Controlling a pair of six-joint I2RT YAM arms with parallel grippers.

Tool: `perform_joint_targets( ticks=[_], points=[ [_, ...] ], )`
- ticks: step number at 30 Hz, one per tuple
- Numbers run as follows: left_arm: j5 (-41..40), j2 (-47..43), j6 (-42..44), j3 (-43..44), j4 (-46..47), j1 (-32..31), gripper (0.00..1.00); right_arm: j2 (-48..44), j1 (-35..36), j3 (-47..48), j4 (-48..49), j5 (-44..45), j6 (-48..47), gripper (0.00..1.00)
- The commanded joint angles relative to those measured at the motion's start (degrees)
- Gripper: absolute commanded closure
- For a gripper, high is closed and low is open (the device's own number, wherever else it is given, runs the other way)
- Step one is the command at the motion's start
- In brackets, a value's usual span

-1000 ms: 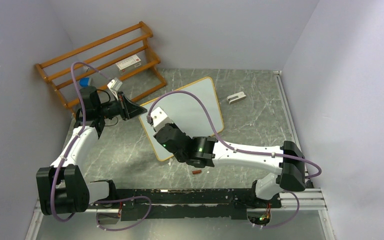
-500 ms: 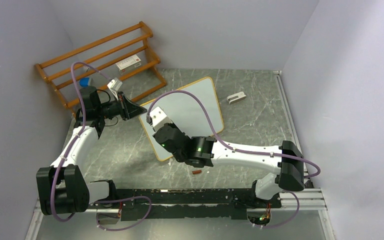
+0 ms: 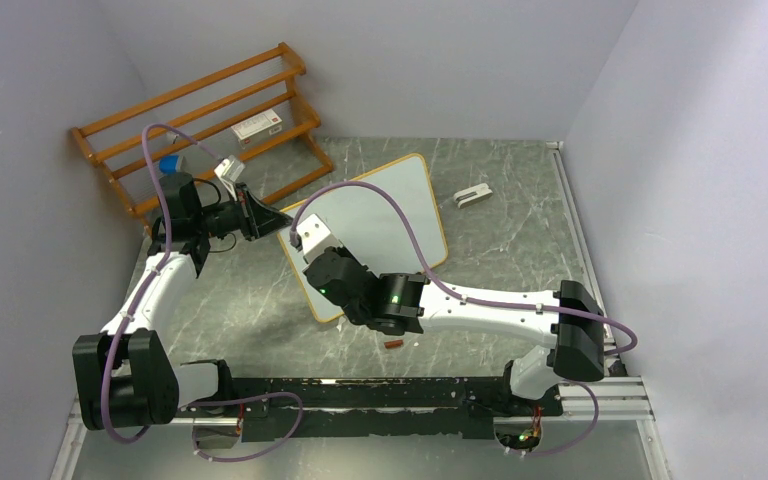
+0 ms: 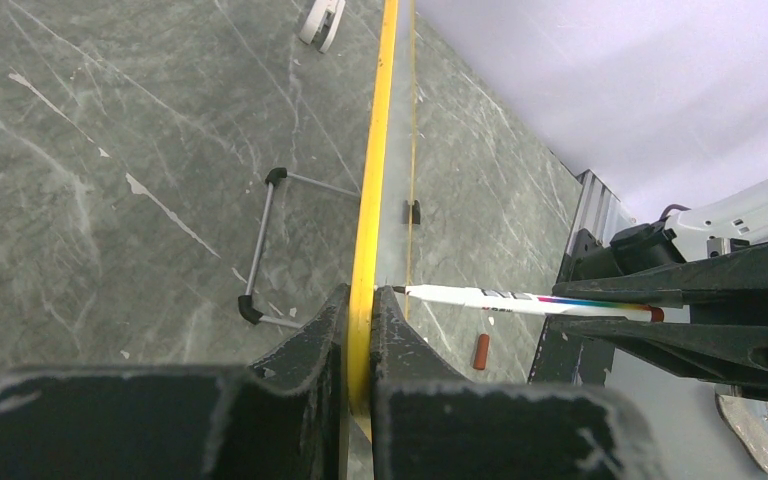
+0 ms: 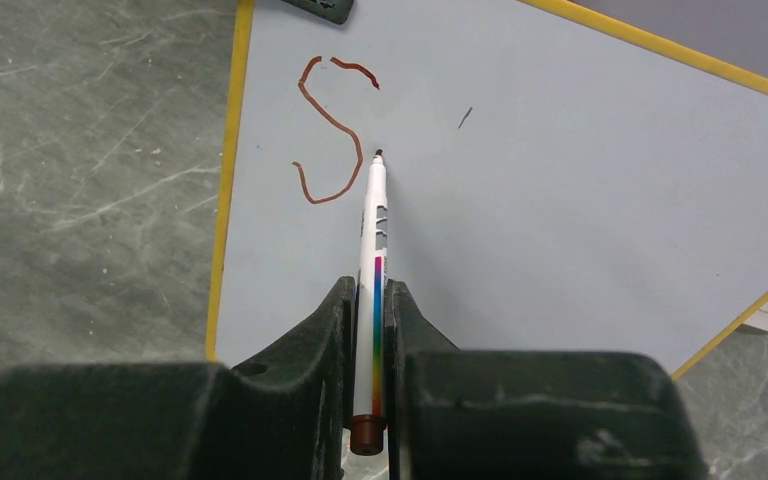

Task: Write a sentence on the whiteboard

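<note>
Top view: the board [image 3: 390,215] sits at frame centre on the table [image 3: 520,250], turned askew to the table's edges. The left arm [image 3: 150,290] reaches the board's left corner. The right arm [image 3: 480,300] crosses the board's lower edge, its wrist over the lower left part. A rack [image 3: 200,120] stands at upper left with a box [image 3: 258,125] on it. A white clip [image 3: 472,196] lies just right of the board, and a small brown cap [image 3: 394,344] lies below it. Left wrist view: the left gripper [image 4: 360,312], at lower centre, has its jaws pinching the board's yellow frame, seen edge-on. A marker [image 4: 520,300] enters from the right, tip at the board face. Right wrist view: the right gripper [image 5: 365,300], at lower centre, has its jaws pinching the marker barrel. The tip rests just right of a red-brown S [image 5: 328,130] at the upper left of the board. A short dark stroke [image 5: 465,117] sits further right, apart from both.
</note>
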Motion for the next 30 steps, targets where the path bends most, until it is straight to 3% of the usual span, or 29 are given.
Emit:
perform_joint_targets(
  ticks=[1, 30],
  points=[
    [-3.55, 0.16, 3.99, 0.06, -0.52, 0.87, 0.95, 0.59, 0.26, 1.54, -0.92, 0.83, 1.70, 1.00],
    [-3.75, 0.36, 3.78, -0.06, -0.42, 0.87, 0.95, -0.11, 0.62, 0.66, -7.76, -1.56, 6.03, 1.00]
  ],
)
